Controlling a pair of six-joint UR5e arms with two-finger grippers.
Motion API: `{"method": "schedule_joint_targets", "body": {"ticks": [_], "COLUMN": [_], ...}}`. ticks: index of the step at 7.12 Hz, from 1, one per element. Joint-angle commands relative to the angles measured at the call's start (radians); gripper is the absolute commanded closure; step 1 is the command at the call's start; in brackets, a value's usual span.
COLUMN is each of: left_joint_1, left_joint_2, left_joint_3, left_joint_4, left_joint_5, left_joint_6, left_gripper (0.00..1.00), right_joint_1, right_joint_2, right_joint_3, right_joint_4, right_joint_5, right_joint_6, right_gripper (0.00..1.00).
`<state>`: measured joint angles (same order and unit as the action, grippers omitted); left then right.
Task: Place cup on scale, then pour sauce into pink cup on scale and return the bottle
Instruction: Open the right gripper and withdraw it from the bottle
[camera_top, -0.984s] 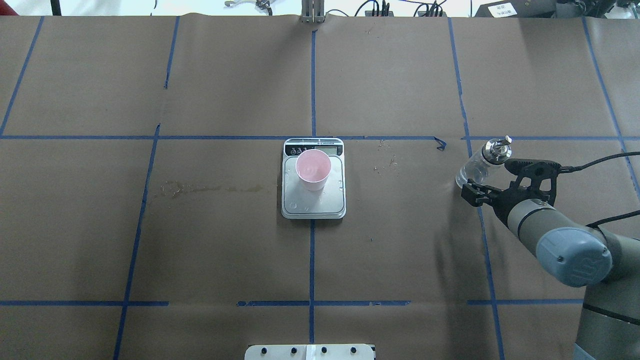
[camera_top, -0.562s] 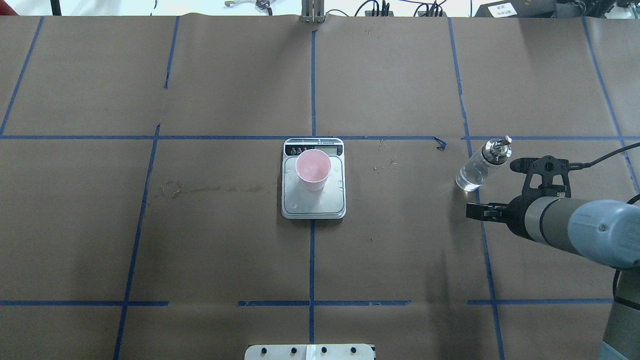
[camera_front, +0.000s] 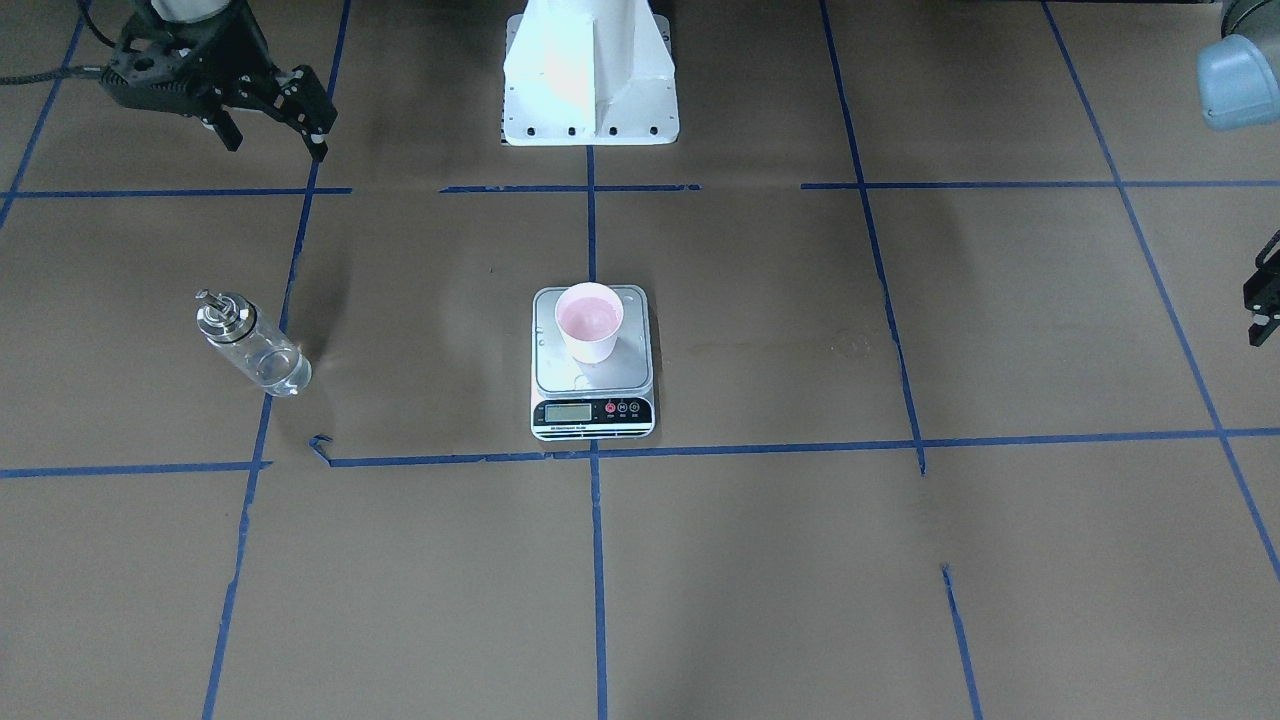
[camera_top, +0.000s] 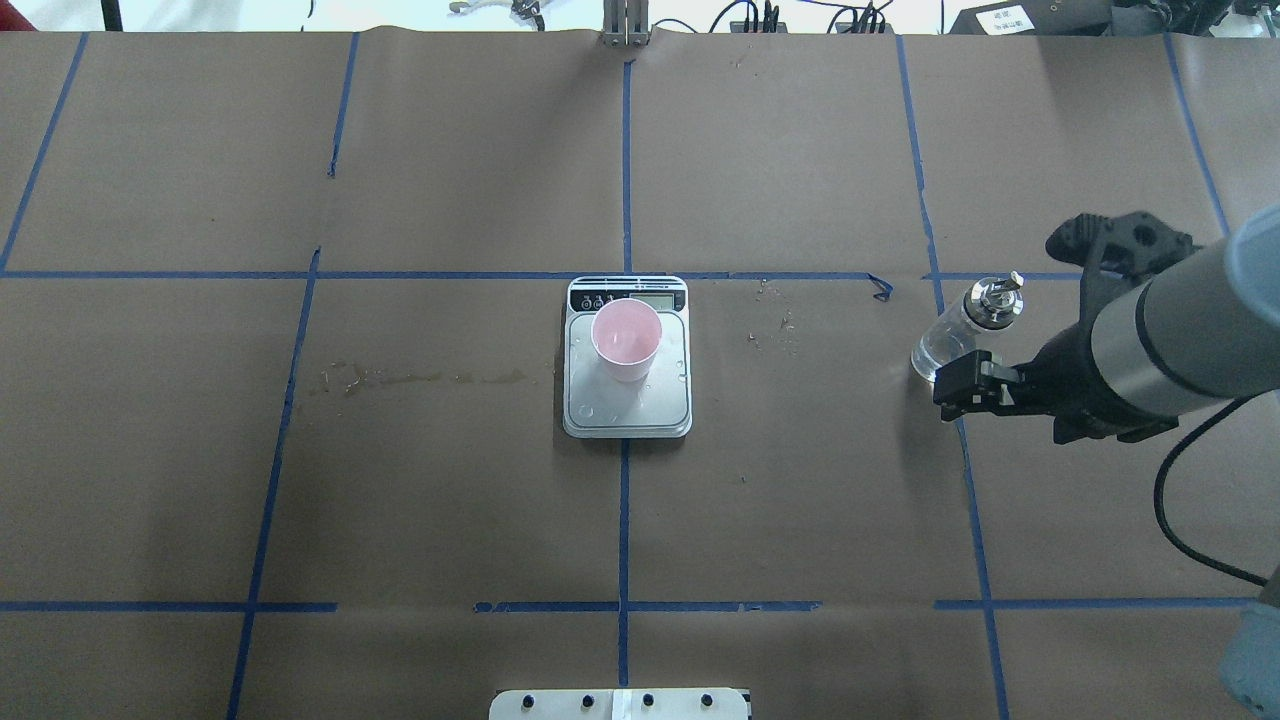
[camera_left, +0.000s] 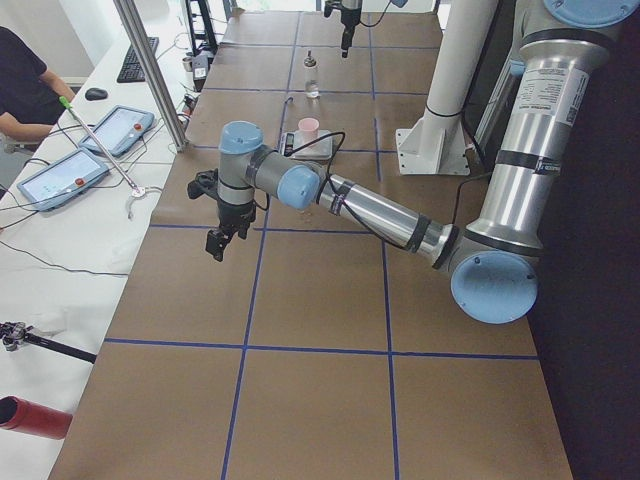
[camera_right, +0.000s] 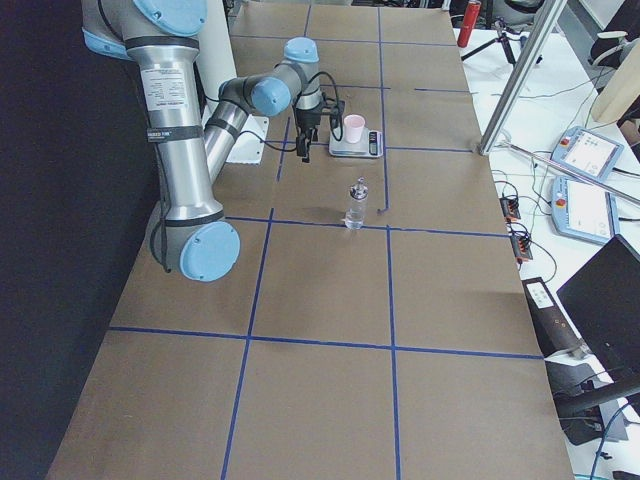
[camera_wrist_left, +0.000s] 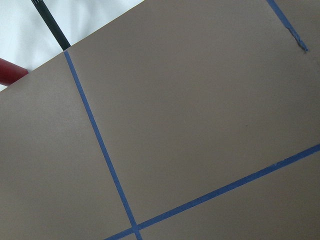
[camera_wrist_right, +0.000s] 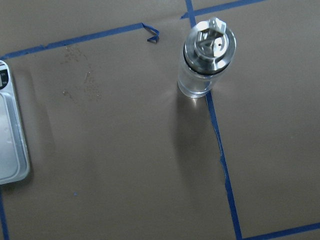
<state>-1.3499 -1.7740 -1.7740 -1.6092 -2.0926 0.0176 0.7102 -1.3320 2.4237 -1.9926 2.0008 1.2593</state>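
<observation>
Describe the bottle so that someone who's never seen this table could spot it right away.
On the brown table with blue tape lines, find the scale in the middle, a pink cup on it. To the robot's right of it the bottle stands upright on a tape line. It is the only clear glass thing, with a shiny silver spout cap.

**Twin-arm robot: body**

Item 1, left arm (camera_left: 380, 212) and right arm (camera_right: 175, 150): silver-grey tubes, pale blue round caps (camera_left: 490, 287) at the joints, black bands (camera_left: 522, 158) between sections. A white label (camera_left: 548, 95) with dark print, too small to read, sits on the thick upper tube.

Item 2, right gripper (camera_front: 272, 138) and left gripper (camera_left: 222, 245): black open frames with black fingers (camera_front: 318, 130).

Item 3, cable (camera_top: 1158, 490): black, thin, looping at the right arm.

Item 4, pedestal (camera_front: 590, 70): white, tapered, with dark bolts (camera_front: 572, 131) along its foot.
</observation>
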Motion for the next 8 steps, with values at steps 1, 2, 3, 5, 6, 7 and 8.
{"method": "schedule_joint_targets", "body": {"ticks": [1,2,3,5,6,7,8], "left_joint_1": [0.000,0.000,0.000,-0.003,-0.011,-0.023,-0.061], "left_joint_2": [0.002,0.004,0.004,0.004,0.004,0.004,0.007], "left_joint_3": [0.001,-0.001,-0.001,-0.002,-0.005,-0.002,0.014], "left_joint_4": [0.000,0.000,0.000,0.000,0.003,0.006,0.014], "left_joint_5": [0.000,0.000,-0.001,-0.003,-0.001,-0.001,-0.003], "left_joint_6": [0.001,0.001,0.001,0.001,0.002,0.010,0.097], "left_gripper": [0.00,0.00,0.00,0.00,0.00,0.00,0.00], "right_joint_1": [0.167,0.230,0.327,0.531,0.642,0.737,0.812], "right_joint_2": [0.184,0.176,0.171,0.160,0.145,0.061,-0.002], "right_joint_3": [0.011,-0.018,-0.100,-0.298,-0.434,-0.566,-0.747], "right_joint_4": [-0.291,-0.293,-0.284,-0.276,-0.211,-0.048,0.162], "right_joint_5": [0.045,0.046,0.068,0.117,0.171,0.270,0.374], "right_joint_6": [-0.257,-0.434,-0.595,-0.967,-1.170,-1.315,-1.412], "right_gripper": [0.00,0.00,0.00,0.00,0.00,0.00,0.00]}}
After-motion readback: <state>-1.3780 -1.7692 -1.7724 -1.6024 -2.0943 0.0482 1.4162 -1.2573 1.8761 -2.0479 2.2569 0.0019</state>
